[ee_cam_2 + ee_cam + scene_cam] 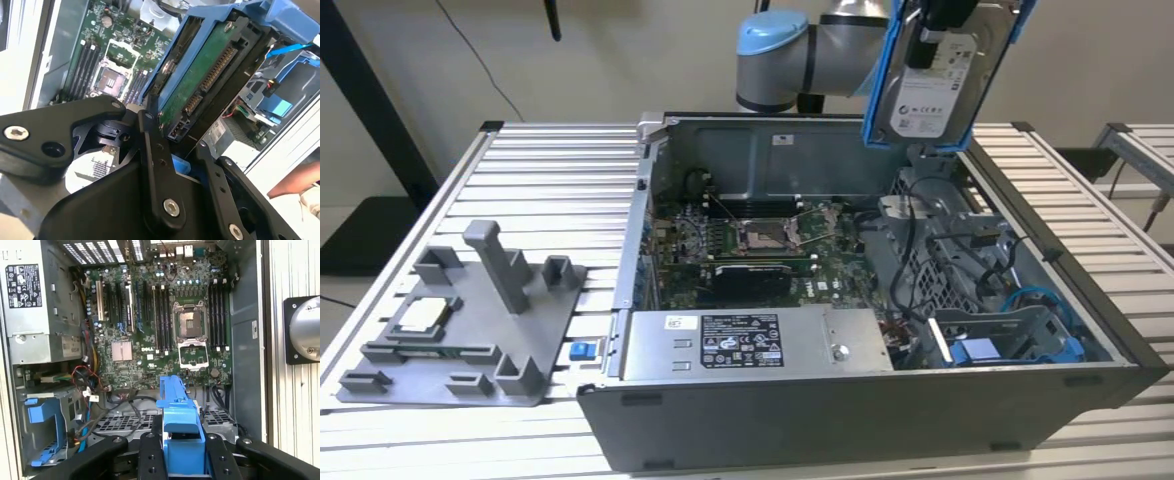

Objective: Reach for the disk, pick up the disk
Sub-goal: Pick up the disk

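Arm raised high, gripper (947, 40) jaws clamped on the disk (937, 85).

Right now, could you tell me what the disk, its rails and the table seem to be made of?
The disk, held by the gripper above the open computer case, looks like matte silver-grey metal with a white paper-like label. Its rails look like moulded blue plastic with a uniform, slightly glossy colour. The table seems to be ribbed aluminium, pale and softly reflective.

The disk (937, 85) is silver-grey with a white, black-printed label and bright blue rails; the motherboard (165, 330) is green; the hand (180, 185) is black.
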`<state>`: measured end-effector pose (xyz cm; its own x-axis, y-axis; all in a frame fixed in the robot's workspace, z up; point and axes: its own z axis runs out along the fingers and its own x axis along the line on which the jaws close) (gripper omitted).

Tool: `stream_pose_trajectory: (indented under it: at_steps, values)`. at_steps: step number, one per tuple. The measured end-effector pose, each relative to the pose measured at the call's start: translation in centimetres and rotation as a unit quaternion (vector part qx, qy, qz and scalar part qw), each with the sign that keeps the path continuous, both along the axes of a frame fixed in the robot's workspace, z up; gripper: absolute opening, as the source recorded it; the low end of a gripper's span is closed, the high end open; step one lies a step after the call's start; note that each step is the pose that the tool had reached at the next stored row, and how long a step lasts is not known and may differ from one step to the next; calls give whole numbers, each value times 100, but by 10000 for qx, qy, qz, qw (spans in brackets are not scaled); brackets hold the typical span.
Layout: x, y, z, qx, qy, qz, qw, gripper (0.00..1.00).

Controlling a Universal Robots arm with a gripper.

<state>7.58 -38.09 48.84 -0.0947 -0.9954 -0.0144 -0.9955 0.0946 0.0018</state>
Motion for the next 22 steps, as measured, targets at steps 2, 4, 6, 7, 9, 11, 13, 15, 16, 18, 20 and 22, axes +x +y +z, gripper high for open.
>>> stream_pose_trajectory:
  at_steps: [2, 4, 6, 7, 9, 11, 13, 15, 16, 18, 20, 22]
  values:
    - [0, -42, -2, 0, 0, -1, 10000, 0]
    - [0, -87, -4, 0, 0, -2, 10000, 0]
    - [0, -133, -7, 0, 0, -3, 10000, 0]
    - [0, -157, -8, 0, 0, -3, 10000, 0]
    - [0, -204, -10, 0, 1, -5, 10000, 0]
    - [0, -254, -13, 0, 0, -6, 10000, 0]
    - [0, -302, -15, 0, 0, -7, 10000, 0]
    - [0, -352, -18, 0, 1, -8, 10000, 0]
    - [0, -379, -20, 0, 0, -9, 10000, 0]
    - [0, -430, -24, 0, 1, -11, 10000, 0]
    - [0, -486, -29, 0, 1, -12, 10000, 0]
    - [0, -541, -33, 0, 1, -14, 10000, 0]
